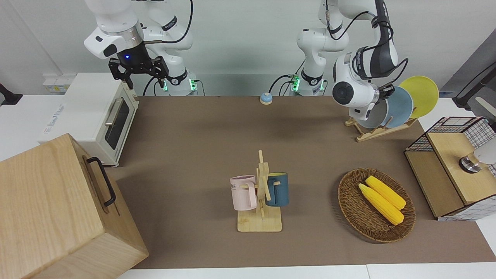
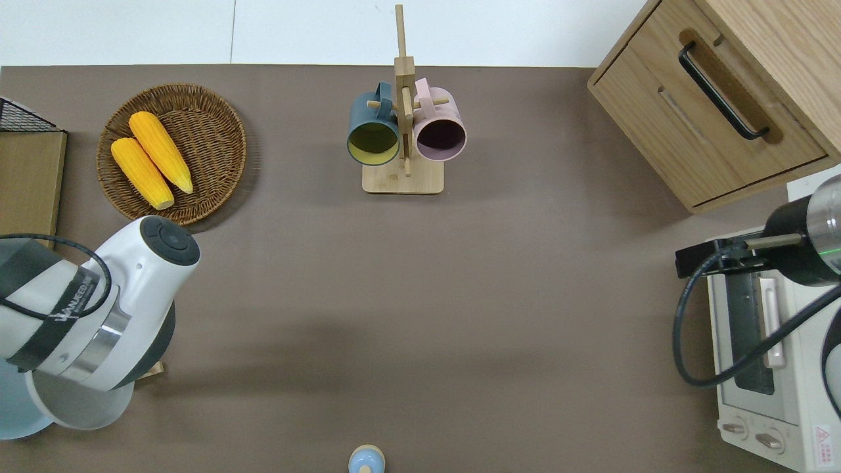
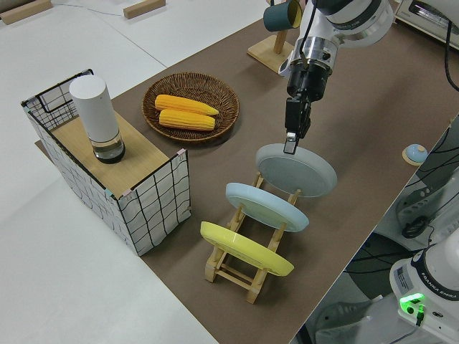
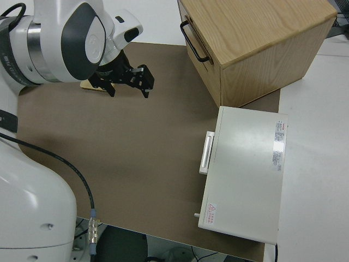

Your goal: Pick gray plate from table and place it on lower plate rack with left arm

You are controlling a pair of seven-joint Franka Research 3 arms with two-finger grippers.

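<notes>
Left side view shows the left gripper [image 3: 291, 143] pinching the rim of the gray plate [image 3: 297, 170], tilted over the lower plate rack [image 3: 247, 259] beside the blue plate [image 3: 267, 206]; right arm parked.

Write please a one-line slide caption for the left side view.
Left gripper holds the gray plate by its rim at the lower plate rack, next to the blue plate and yellow plate.

Little legible text; toaster oven [image 1: 99, 116] lettering unreadable.
</notes>
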